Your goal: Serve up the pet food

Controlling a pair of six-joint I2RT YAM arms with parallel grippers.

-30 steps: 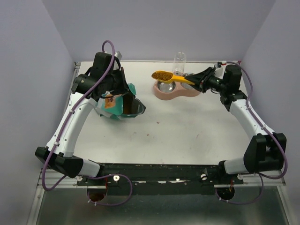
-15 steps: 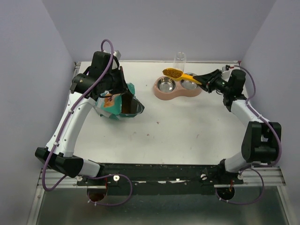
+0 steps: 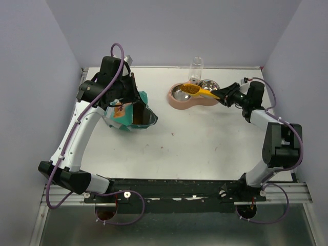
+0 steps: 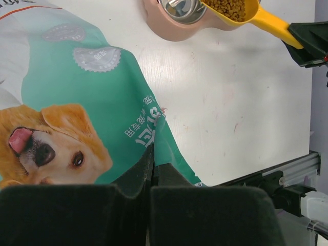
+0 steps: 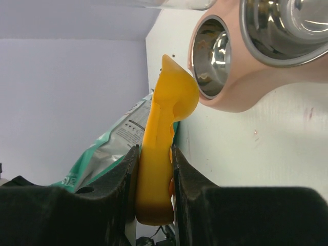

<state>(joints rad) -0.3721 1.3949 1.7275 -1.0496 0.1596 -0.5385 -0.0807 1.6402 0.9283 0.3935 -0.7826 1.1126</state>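
The pet food [image 3: 190, 89] is a heap of brown kibble lying in the head of a yellow scoop [image 3: 204, 93]. My right gripper [image 3: 224, 96] is shut on the scoop's handle [image 5: 156, 169]. The scoop head hangs low over the pink double-bowl feeder [image 3: 177, 102], at the right rim of its left steel bowl [image 3: 180, 93]. In the left wrist view the kibble [image 4: 228, 7] still fills the scoop [image 4: 266, 20]. My left gripper [image 4: 152, 171] is shut on the edge of the teal dog-food bag [image 4: 77, 92], which it holds upright and open at the left [image 3: 122, 117].
A clear bottle [image 3: 196, 68] stands behind the feeder by the back wall. The feeder's right steel bowl [image 3: 208, 84] lies under the scoop handle. Lavender walls close in the white table [image 3: 205, 143] on three sides. A black rail [image 3: 169, 187] runs along the near edge.
My right arm has swung the loaded scoop to the right and brought it down close over the feeder, its elbow folding toward the right wall. The left arm and the bag have stayed put.
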